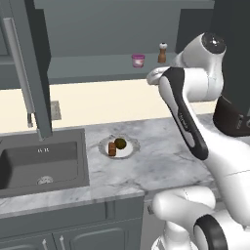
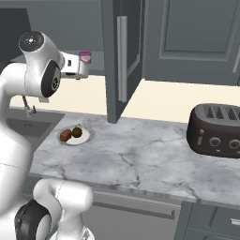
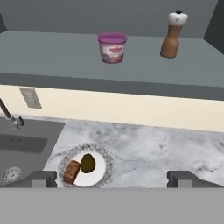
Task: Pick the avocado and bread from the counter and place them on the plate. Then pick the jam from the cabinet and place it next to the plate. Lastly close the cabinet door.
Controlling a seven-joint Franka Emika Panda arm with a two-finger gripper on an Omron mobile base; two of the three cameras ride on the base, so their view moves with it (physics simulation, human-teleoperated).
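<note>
Cabinet (image 1: 29, 68): upper wall unit above the table, door standing open; its grey inner shelf (image 3: 52, 57) is exposed.
Table (image 1: 161, 151): marble worktop below the cabinet, with a dark sink (image 1: 39, 163) set in it on the side away from the toaster (image 2: 218, 130).
Arm: raised from the base to shelf height, the hand turned toward the open cabinet.
Claw (image 3: 112, 178): jaws wide apart, nothing between them; it hangs short of the shelf, with the jam ahead and above its line of sight.
Plate (image 1: 131, 152): on the table just beside the sink, below the shelf.
Bread (image 3: 71, 171): lying on the plate, touching or nearly touching the avocado.
Avocado (image 3: 88, 163): on the plate, beside the bread.
Jam (image 3: 112, 47): upright on the cabinet shelf, near the front edge, with a pepper mill (image 3: 172, 35) standing well apart from it on the same shelf.
Done, by judgement: both food items rest on the plate, so the first stage appears complete.
In hand, by judgement: the approach to the jam; no contact made yet.
Outstanding: grasp the jam, set it on the table next to the plate, then swing the cabinet door shut.
Risk noted: the open door stands close to the reach path; the pepper mill should stay untouched.
</note>
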